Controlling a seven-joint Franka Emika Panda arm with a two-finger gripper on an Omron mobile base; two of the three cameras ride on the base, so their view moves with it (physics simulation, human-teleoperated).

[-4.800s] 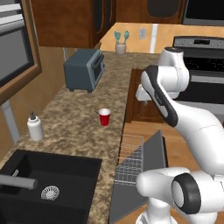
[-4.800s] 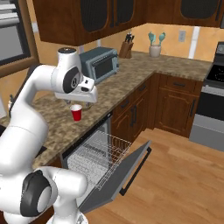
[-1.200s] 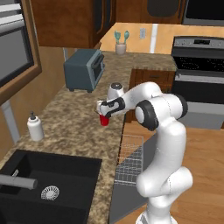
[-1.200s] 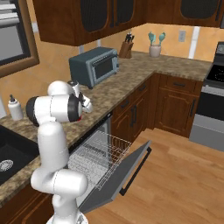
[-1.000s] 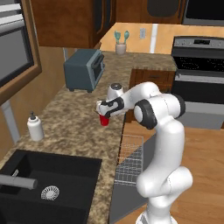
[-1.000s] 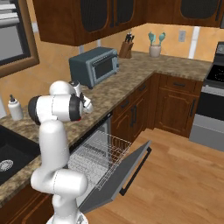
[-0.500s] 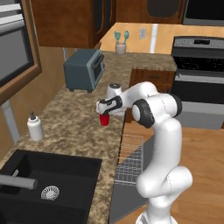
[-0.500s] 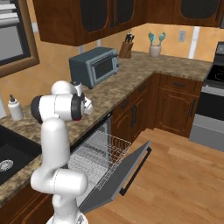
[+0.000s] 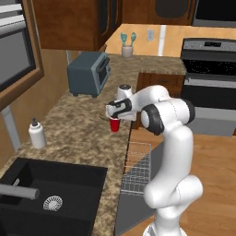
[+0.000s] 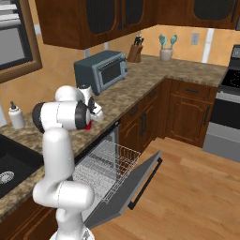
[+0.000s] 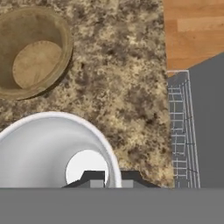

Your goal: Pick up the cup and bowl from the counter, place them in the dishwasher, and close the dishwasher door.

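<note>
**Gripper clamping the cup's rim**

The gripper (image 9: 115, 116) is pinching the rim of the red cup (image 9: 115, 124), one finger inside its white interior, the other outside. The cup is held just above the speckled bench (image 9: 78, 133), near the front edge. The tan bowl (image 11: 33, 51) is sitting just beside it. Below, the dishwasher door (image 10: 125, 187) is hanging open, white rack (image 10: 105, 166) pulled out.

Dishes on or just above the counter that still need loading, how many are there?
2. The red cup hangs just above the counter, near the front edge, with the tool shut on its rim; the tan bowl sits on the granite right beside it. None looks hidden.
</note>
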